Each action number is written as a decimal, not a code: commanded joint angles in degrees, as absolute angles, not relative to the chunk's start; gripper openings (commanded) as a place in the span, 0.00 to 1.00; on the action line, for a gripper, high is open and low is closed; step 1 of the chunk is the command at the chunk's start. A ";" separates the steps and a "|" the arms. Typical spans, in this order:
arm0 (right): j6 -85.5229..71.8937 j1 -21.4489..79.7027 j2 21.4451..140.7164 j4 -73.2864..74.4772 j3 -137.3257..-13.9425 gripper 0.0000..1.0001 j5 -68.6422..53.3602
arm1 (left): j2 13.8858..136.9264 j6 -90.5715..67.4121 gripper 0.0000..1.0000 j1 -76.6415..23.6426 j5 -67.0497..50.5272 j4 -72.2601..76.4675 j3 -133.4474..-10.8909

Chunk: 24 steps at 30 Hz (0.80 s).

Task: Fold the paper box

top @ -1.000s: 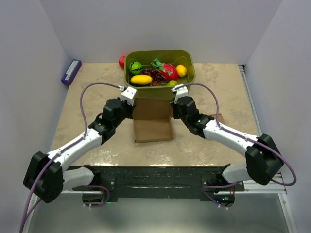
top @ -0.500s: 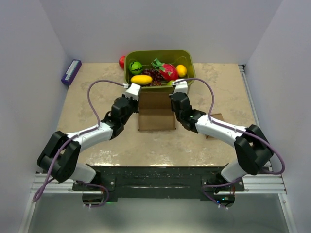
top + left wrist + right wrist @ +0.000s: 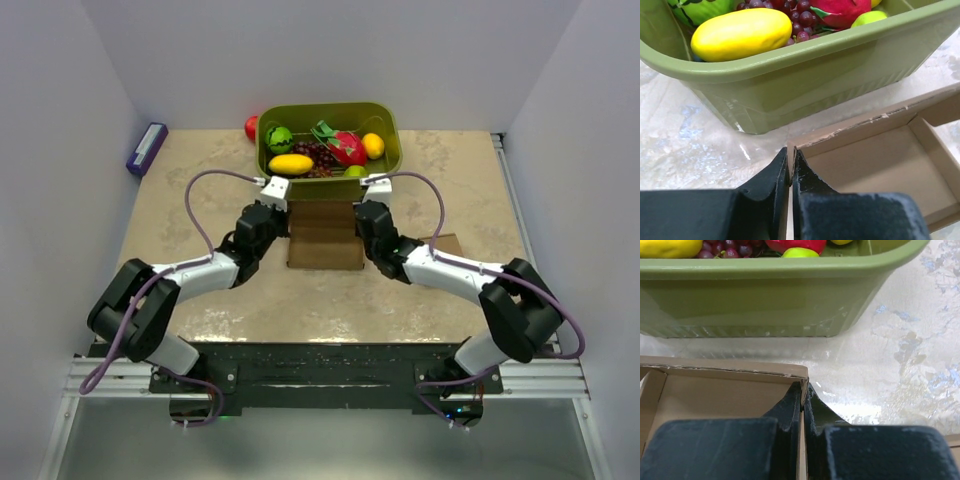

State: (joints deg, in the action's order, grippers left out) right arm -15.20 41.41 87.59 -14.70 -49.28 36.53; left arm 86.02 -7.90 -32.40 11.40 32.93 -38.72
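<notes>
The left tool [image 3: 791, 167] is pinched shut on the side wall of the box [image 3: 325, 240] at 9 o'clock. The right tool [image 3: 803, 400] is pinched shut on the side wall at 3 o'clock. The box sits in the middle of the counter [image 3: 200, 290], with the green bin [image 3: 392, 150] close by at 12 o'clock. Both side walls and the far wall stand up, so it looks like an open tray. I think the job is partly done. I cannot tell if the near wall is up. Closing it looks left to do.

We see the left arm [image 3: 195, 272] and right arm [image 3: 450, 270]: white links, bulky black joints, looping purple cables [image 3: 193, 200], black fingers [image 3: 767, 182].
</notes>
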 commanded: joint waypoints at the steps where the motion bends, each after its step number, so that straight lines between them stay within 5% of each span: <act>1: -19.42 42.63 84.99 -16.35 -47.11 0.00 35.60 | 87.71 -15.28 0.07 -33.40 8.53 34.54 -38.41; 24: -30.49 44.30 86.22 -9.32 -48.51 0.00 31.91 | 90.53 -20.31 0.02 -36.82 7.99 34.28 -32.70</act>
State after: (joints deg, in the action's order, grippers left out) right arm -25.17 42.65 85.10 -11.07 -47.55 38.39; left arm 88.95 -18.72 -33.01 11.68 39.75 -36.80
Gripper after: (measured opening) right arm 0.017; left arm 0.078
